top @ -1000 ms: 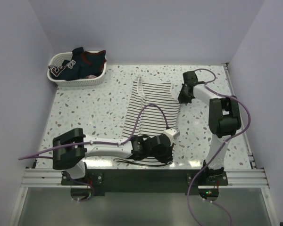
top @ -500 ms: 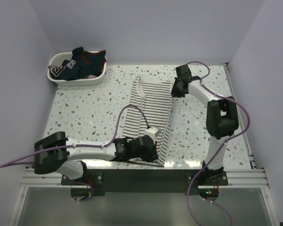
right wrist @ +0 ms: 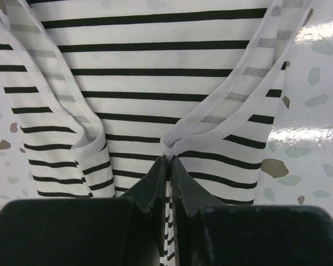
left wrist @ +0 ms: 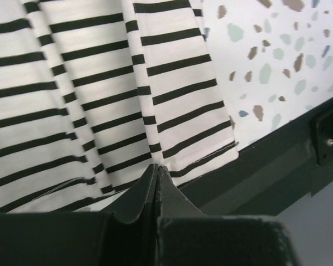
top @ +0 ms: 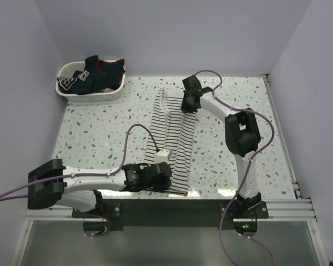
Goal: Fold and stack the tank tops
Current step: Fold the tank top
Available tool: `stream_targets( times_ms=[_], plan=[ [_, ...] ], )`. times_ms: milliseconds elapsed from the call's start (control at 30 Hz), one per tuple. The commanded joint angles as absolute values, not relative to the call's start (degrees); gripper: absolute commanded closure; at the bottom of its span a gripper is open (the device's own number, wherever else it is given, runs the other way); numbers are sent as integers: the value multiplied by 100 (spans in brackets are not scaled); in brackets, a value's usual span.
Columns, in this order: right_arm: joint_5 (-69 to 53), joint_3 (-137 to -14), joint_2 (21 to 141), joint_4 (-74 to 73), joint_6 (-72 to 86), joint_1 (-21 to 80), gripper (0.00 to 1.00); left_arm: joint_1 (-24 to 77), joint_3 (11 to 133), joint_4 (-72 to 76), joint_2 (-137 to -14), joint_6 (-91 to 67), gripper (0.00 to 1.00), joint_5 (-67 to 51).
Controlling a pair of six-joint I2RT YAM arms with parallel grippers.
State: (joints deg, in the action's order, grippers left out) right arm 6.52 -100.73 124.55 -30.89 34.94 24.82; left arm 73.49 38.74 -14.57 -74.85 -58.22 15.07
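The white tank top with thin dark stripes (top: 167, 128) lies lengthwise in the middle of the speckled table, its right side doubled over to the left. My left gripper (top: 162, 180) (left wrist: 156, 166) is shut on its bottom hem at the near end, above the striped cloth (left wrist: 100, 83). My right gripper (top: 190, 103) (right wrist: 170, 158) is shut on the white-edged armhole at the far end, cloth (right wrist: 155, 83) bunching at the tips. A dark navy tank top with red trim (top: 97, 75) sits in the basket.
A white basket (top: 89, 95) stands at the back left corner. The black front rail (left wrist: 277, 160) runs right beside the shirt's hem. Lilac walls close the table on three sides. Purple cables loop over both arms.
Both grippers have moved left with the shirt's right edge in them, folding that side over, so the shirt looks narrower. The left arm's base link has swung further left.
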Motion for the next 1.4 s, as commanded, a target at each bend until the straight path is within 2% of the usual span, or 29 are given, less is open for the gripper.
stream_targets(
  times_ms=[0,633,700,733,867,1100,1367],
  plan=[
    [844,-10538,12585,-3164,3630,2593,100,7330,3753,-2021,-7251,-6213,100,1889],
    [1011,-11082,12990,-3278,3674,2918,100,7313,3586,-2232,-7084,-6223,100,1889],
    [1011,-11109,13043,-3322,3665,2927,100,7313,3674,-2215,-7110,-6126,87,1942],
    [993,-11101,13043,-3314,3665,2927,100,7313,3709,-2206,-7110,-6048,73,1995],
    [1002,-11039,13034,-3313,3665,2927,100,7278,3981,-2145,-7250,-5819,64,2092],
    [993,-10925,12999,-3261,3674,2927,100,7005,4140,-1934,-7620,-5502,63,1925],
    [993,-10907,12982,-3287,3674,2927,100,6891,4175,-1503,-8068,-5133,67,1609]
  ],
)
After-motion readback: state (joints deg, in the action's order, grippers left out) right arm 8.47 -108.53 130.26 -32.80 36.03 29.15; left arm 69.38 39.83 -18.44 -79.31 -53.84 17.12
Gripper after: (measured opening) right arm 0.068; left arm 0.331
